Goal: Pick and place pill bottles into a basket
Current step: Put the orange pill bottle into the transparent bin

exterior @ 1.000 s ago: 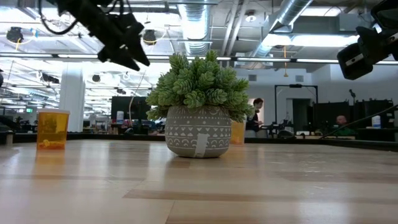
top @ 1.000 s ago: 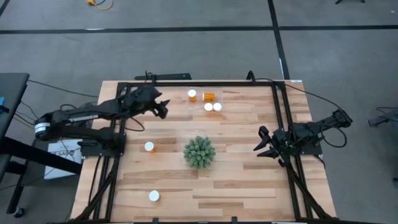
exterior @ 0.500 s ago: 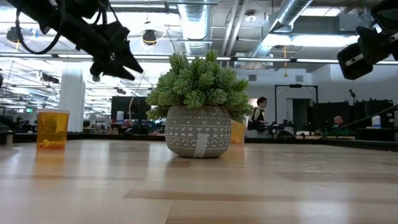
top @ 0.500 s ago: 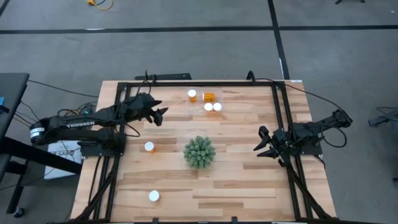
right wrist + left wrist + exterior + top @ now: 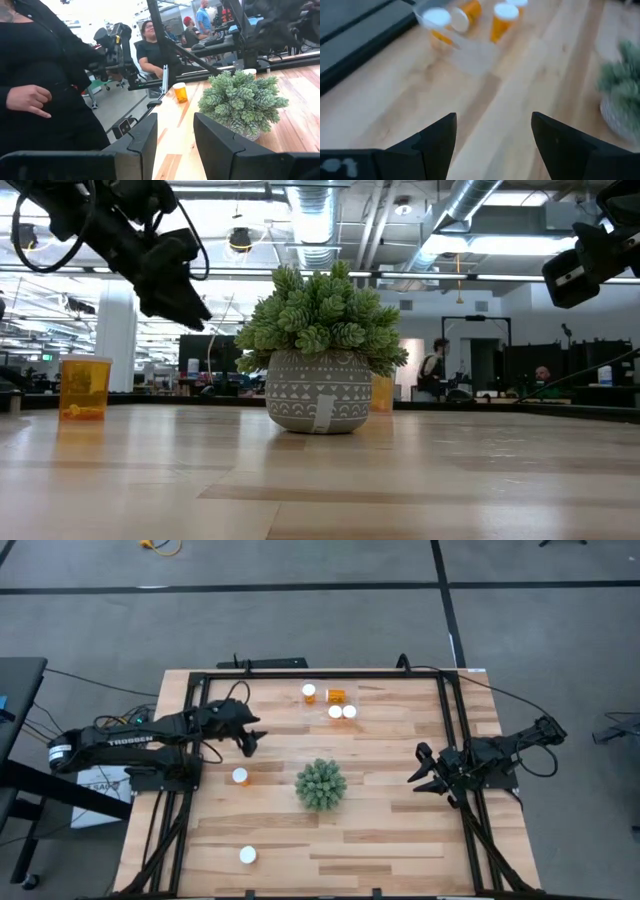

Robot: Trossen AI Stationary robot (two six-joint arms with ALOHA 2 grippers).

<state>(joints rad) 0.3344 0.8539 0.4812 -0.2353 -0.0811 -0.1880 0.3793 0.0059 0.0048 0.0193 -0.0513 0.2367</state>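
My left gripper (image 5: 250, 736) is open and empty, above the table left of centre, between the basket and a lone bottle (image 5: 240, 776). The basket (image 5: 470, 52) is a clear tray at the far centre (image 5: 322, 704). Several orange, white-capped pill bottles stand in or by it (image 5: 342, 712), and one lies on its side (image 5: 336, 696). Another bottle (image 5: 247, 855) stands upright near the front edge. My right gripper (image 5: 420, 776) is open and empty at the table's right side.
A spiky green plant (image 5: 320, 784) in a grey pot (image 5: 317, 392) stands at the table's centre. Black frame rails (image 5: 452, 730) run along the left, right and far edges. A person in black (image 5: 45, 75) stands beyond the table's near edge.
My left gripper has gone from beside the basket toward the table's near edge and a little to the left, sinking lower, and has stayed open. The bottles and my right arm have kept still.
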